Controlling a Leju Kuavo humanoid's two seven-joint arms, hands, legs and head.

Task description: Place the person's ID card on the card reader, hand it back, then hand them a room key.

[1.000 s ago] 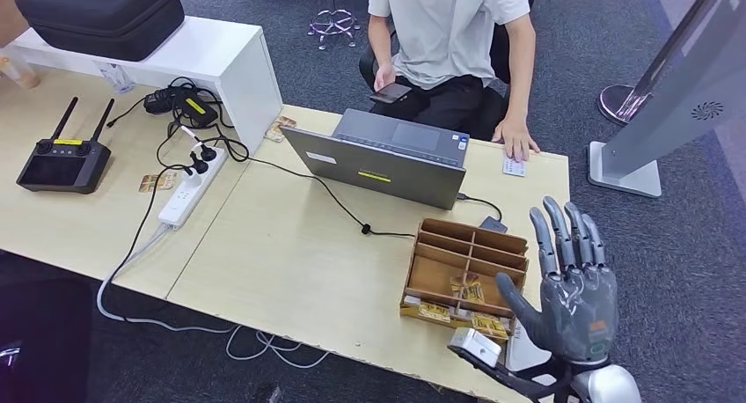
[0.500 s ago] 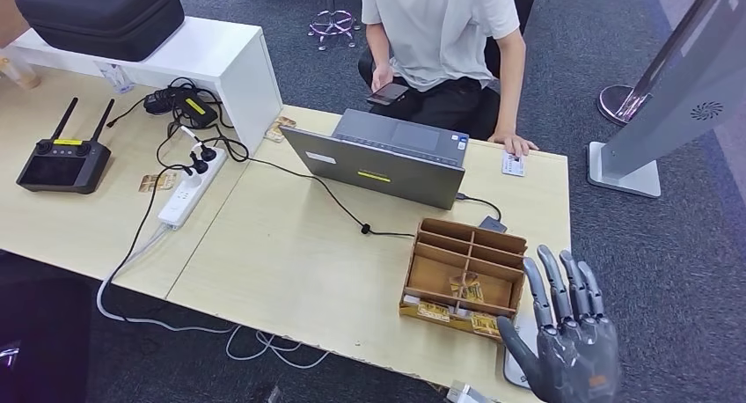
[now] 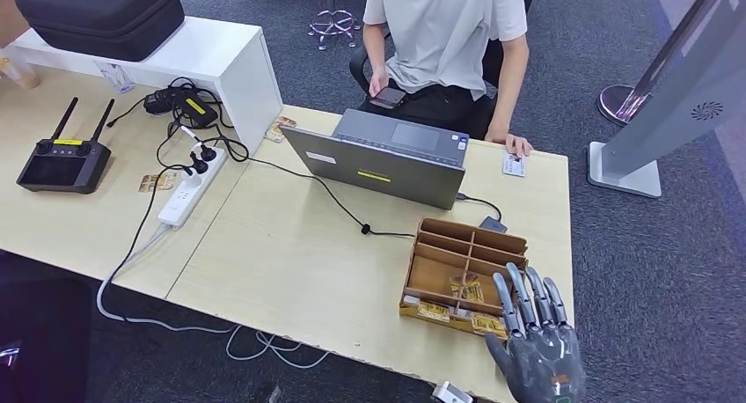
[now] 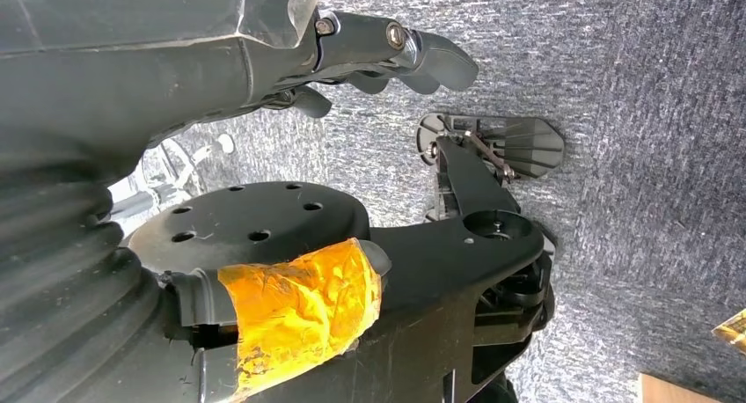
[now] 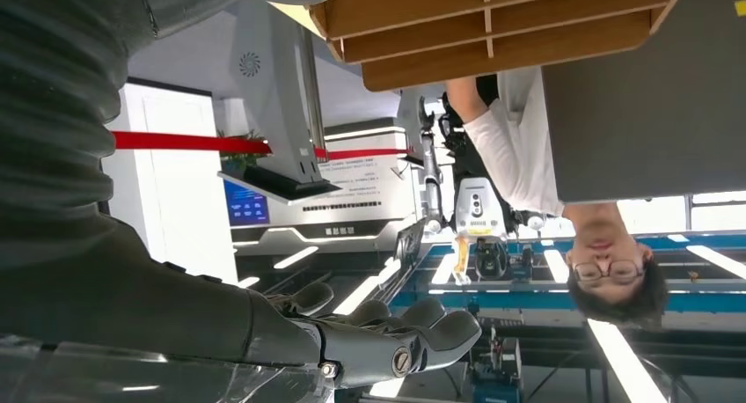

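The ID card (image 3: pixel 514 164) lies at the far edge of the bench (image 3: pixel 290 253), just at the fingertips of the person (image 3: pixel 449 33) seated behind the laptop (image 3: pixel 378 161). Neither robot hand has it, so the task looks barely begun: the card is not picked up, nothing has gone to a reader, and both the handing back and the room key are left to do.

The right robot hand (image 3: pixel 537 350) hovers at the near corner of the bench, palm away, fingers straight and apart with nothing in them. It stands just over the near right corner of the wooden tray (image 3: pixel 464 245), whose compartments hold small yellow-and-brown tags (image 3: pixel 466 289) (possibly the room keys, though they are too small to be sure). The hand is well apart from the card.

The left robot hand (image 4: pixel 387 55) hangs over grey carpet in its wrist view, fingers loosely extended and holding nothing.

Which item is the card reader I cannot tell; a small dark box (image 3: pixel 493 223) sits just behind the tray, at the end of the laptop's cable, and may be it.

My judgement: the right hand next stays low at the near corner of the bench, not yet reaching for the card.
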